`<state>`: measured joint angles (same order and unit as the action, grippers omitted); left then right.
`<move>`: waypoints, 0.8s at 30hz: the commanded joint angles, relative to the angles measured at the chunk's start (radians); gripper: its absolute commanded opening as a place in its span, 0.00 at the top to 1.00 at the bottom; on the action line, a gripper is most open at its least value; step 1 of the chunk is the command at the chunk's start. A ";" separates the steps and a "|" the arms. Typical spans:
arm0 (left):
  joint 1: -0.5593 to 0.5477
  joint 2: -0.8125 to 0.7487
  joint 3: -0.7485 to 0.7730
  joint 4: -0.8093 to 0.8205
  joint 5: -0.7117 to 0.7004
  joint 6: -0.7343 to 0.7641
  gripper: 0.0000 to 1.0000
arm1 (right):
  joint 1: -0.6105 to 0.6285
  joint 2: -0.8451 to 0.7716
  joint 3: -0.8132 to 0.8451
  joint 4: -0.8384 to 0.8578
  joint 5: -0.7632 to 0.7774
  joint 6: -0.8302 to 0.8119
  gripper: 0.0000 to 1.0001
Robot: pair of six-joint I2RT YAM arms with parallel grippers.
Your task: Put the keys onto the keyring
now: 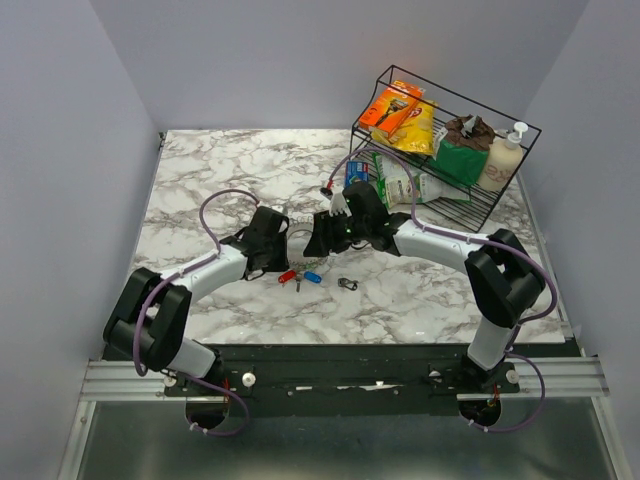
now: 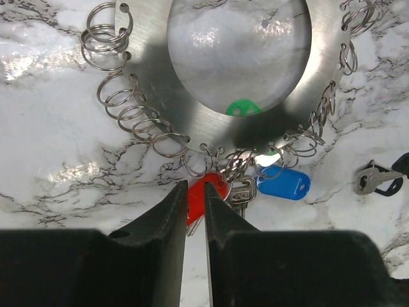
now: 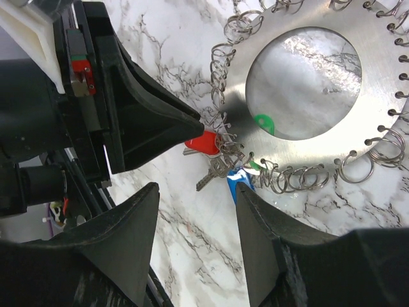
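I work in a robot test booth: plain grey walls (image 1: pixel 60 150) box in my marble-patterned table (image 1: pixel 250 170), an aluminium mounting rail (image 1: pixel 100 378) along its near edge.

Light falls from overhead, even and fairly bright. Just ahead of my left gripper (image 2: pixel 195 185), the steel keyring (image 2: pixel 150 77) gives off a brushed glare. The marble table (image 2: pixel 51 128) to the left of it carries soft white hot spots. A dark shadow lies on the ring's near rim, beyond my fingertips. My fingers (image 2: pixel 160 243) read flat black with the detail lost, perhaps slightly out of focus this close. Ahead of my right gripper (image 3: pixel 196 188), marble through the ring's hole looks washed out. The top view is evenly lit.
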<state>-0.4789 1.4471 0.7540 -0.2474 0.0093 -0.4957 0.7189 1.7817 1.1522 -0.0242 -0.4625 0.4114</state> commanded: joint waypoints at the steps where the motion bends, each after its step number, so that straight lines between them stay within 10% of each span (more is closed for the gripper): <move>1: -0.024 0.019 0.025 -0.010 -0.060 0.020 0.75 | -0.004 -0.022 -0.017 0.015 -0.018 0.004 0.40; 24: -0.075 0.131 0.076 0.003 -0.149 0.054 0.60 | -0.009 -0.019 -0.017 0.014 -0.022 -0.003 0.40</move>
<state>-0.5457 1.5547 0.8032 -0.2409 -0.0799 -0.4534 0.7177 1.7817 1.1488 -0.0235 -0.4644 0.4110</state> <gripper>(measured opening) 0.394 0.598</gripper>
